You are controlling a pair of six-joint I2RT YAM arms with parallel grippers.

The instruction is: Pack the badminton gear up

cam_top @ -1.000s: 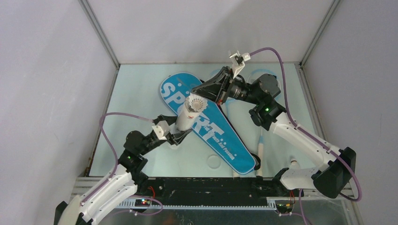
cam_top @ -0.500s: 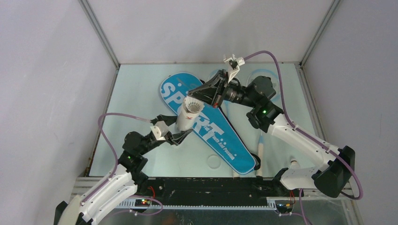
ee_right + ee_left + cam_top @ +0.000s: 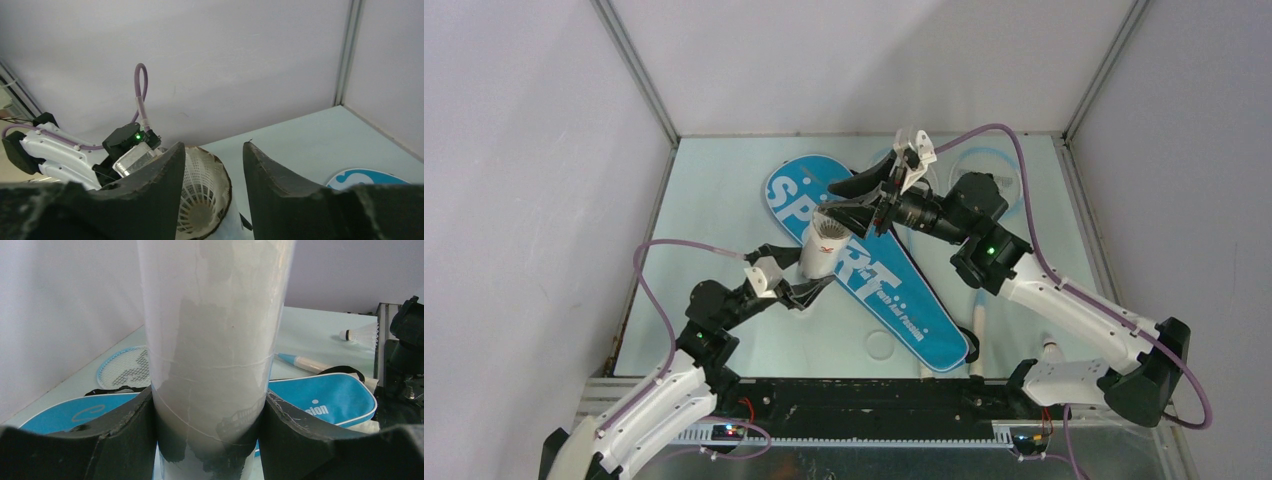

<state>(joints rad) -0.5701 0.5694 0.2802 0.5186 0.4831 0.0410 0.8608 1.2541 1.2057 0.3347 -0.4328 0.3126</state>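
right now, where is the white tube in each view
top external: centre, white tube tilted over the blue bag, held by the left end effector
left wrist: fills the middle between the fingers, blue bag behind it
right wrist: bottom centre, its open mouth with a shuttlecock inside, blue bag at lower right
shared landmark: the blue bag

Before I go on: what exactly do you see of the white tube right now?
The white tube is a smooth, slightly see-through cylinder with faint ring seams and a small red print on its side. The left gripper clamps its lower end and holds it tilted above the blue bag. A feather shuttlecock sits in its open upper mouth. The right gripper is open at that mouth; whether it touches the rim I cannot tell.
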